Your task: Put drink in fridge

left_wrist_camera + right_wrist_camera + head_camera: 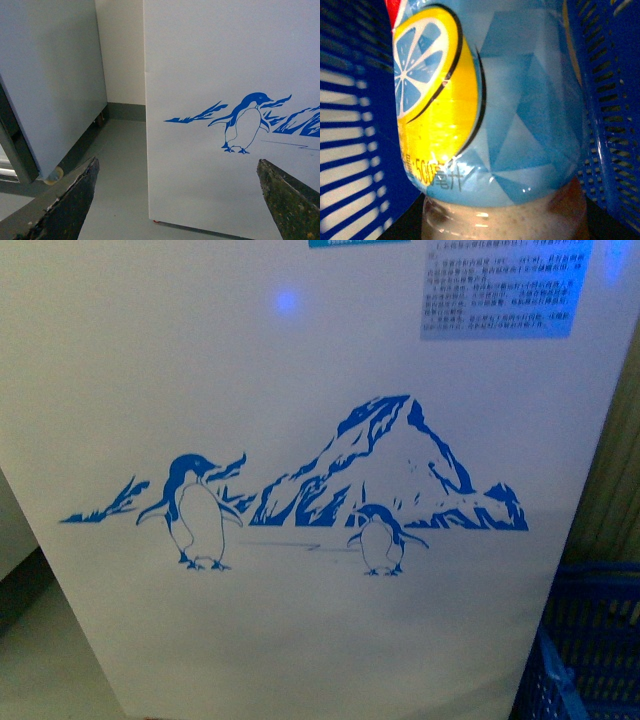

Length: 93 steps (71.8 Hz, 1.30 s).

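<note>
Your front view is filled by the white front of the fridge point(300, 370), very close up. On it you see the blue decal: 1 larger penguin point(198, 512), 1 smaller penguin point(380, 538) and a mountain point(390, 460) behind them. A pale printed sticker point(500, 288) sits near the upper edge. Low on the right, just beside the fridge, is a blue slatted crate point(590, 640).

Your left claw point(177, 161) is spread wide, with its 2 dark, worn fingers point(75, 200) far apart and nothing between them. It faces the fridge's lower corner, where the larger penguin shows again. To the side, a plain grey-white cabinet point(50, 75) stands on a castor point(54, 175), with a strip of grey floor point(120, 175) between it and the fridge.

The drink point(520, 100) fills your right wrist view. It is a bottle with a light blue label bearing a yellow lemon slice point(430, 75), and cloudy liquid shows past the label's edge. Blue slatted crate walls flank it on both sides, so it is in a crate and not in the fridge. The right claw's fingers show low down on both sides of the bottle, but you cannot tell whether it grips the bottle.
</note>
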Each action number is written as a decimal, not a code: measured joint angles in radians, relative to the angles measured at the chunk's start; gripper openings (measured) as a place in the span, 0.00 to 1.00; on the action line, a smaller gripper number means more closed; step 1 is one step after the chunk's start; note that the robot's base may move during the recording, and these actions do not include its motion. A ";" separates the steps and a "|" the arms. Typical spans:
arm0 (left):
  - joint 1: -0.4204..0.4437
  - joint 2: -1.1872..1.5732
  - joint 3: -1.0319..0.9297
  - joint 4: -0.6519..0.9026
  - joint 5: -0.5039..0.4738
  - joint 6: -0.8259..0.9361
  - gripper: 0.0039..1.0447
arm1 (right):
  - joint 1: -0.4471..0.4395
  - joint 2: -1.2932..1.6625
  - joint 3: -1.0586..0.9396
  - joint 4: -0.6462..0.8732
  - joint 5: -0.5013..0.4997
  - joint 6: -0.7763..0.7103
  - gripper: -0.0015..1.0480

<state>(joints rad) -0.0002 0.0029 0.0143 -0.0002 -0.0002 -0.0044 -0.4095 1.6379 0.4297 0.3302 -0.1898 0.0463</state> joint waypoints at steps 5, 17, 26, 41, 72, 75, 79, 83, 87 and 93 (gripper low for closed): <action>0.000 0.000 0.000 0.000 0.000 0.000 0.92 | 0.000 -0.217 0.012 -0.135 -0.024 0.028 0.42; 0.000 0.000 0.000 0.000 0.000 0.000 0.92 | 0.021 -0.631 0.143 -0.349 -0.042 0.091 0.42; 0.000 0.000 0.000 0.000 0.000 0.000 0.92 | 0.065 -0.830 0.264 -0.418 -0.038 0.117 0.42; 0.000 0.000 0.000 0.000 0.000 0.000 0.92 | 0.194 -1.010 0.373 -0.501 0.022 0.143 0.42; 0.000 0.000 0.000 0.000 0.000 0.000 0.92 | 0.377 -1.133 0.363 -0.469 0.150 0.213 0.42; 0.000 0.000 0.000 0.000 0.000 0.000 0.92 | 0.410 -1.137 0.340 -0.467 0.160 0.213 0.42; 0.000 0.000 0.000 0.000 0.000 0.000 0.92 | 0.420 -1.138 0.328 -0.467 0.153 0.212 0.42; 0.000 0.000 0.000 0.000 0.000 0.000 0.92 | 0.424 -1.138 0.327 -0.467 0.149 0.211 0.42; 0.000 0.000 0.000 0.000 0.000 0.000 0.92 | 0.425 -1.139 0.327 -0.467 0.152 0.211 0.42; 0.000 0.000 0.000 0.000 0.000 0.000 0.92 | 0.425 -1.139 0.327 -0.467 0.156 0.212 0.42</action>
<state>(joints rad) -0.0002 0.0029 0.0143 -0.0002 -0.0002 -0.0044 0.0151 0.4984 0.7567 -0.1371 -0.0334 0.2581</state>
